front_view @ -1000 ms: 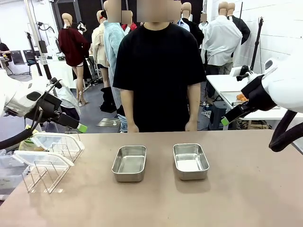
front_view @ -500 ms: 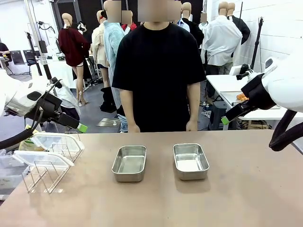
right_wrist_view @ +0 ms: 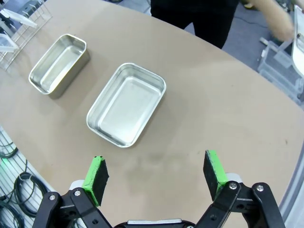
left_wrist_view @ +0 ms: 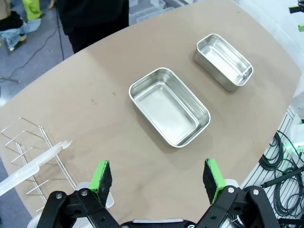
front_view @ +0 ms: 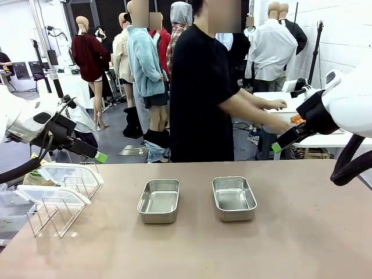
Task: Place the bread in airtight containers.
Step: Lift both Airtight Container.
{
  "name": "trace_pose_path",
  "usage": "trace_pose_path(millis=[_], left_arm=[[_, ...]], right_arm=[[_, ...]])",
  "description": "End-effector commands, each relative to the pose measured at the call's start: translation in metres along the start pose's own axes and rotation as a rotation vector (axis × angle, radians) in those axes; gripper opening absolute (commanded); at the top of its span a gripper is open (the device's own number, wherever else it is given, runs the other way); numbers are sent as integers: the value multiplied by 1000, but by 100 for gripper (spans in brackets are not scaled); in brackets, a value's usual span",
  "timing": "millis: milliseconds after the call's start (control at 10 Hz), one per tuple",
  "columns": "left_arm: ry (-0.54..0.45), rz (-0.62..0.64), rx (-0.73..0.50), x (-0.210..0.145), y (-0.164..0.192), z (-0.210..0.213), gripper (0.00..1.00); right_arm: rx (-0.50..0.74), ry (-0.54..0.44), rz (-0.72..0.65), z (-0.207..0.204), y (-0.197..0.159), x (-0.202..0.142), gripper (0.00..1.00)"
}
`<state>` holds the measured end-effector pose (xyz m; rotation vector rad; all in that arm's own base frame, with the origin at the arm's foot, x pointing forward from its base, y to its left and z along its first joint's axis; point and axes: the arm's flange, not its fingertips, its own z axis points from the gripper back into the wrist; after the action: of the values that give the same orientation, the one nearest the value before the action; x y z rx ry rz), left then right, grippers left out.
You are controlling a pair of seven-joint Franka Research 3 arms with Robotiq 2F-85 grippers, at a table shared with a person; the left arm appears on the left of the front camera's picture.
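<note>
person has turned since a second ago: was square to us, now side-on, hand (front_view: 279, 124) reaching to a white side table (front_view: 263, 99) far right of the wire rack (front_view: 55, 216). nothing else moved. we read that as going for the bread, so the task has barely begun. a small orange bit sits by that hand, too small to call; we can't place the bread for sure.

first tub (front_view: 158, 200) sits just right of the rack, second tub (front_view: 233, 198) further right of it, a gap between them. both are empty and uncovered: shiny steel, rectangular, rounded corners, rolled rims, smooth reflective floors. lids (front_view: 53, 195) stand on edge in the rack, translucent plastic with whitish rims, thin and flat. the rack itself is thin bent wire. worktop (front_view: 302, 238) is matte tan and smooth.

left end effector (left_wrist_view: 156, 176) has fingers wide apart, holding nothing, raised above the rack. right end effector (right_wrist_view: 154, 175) is the same, spread and empty, raised far right of the rack. green pads look flat and rubbery.
</note>
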<state>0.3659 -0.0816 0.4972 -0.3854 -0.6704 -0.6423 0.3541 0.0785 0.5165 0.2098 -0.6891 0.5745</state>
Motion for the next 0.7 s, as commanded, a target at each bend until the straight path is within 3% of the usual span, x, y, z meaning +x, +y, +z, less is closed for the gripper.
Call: trace_pose_path(millis=[0, 600], left_arm=[[0, -1, -6, -1, 2, 0, 100], [0, -1, -6, -1, 2, 0, 100]], right_arm=[[10, 0, 1, -1, -1, -1, 100], [10, 0, 1, -1, -1, -1, 100]])
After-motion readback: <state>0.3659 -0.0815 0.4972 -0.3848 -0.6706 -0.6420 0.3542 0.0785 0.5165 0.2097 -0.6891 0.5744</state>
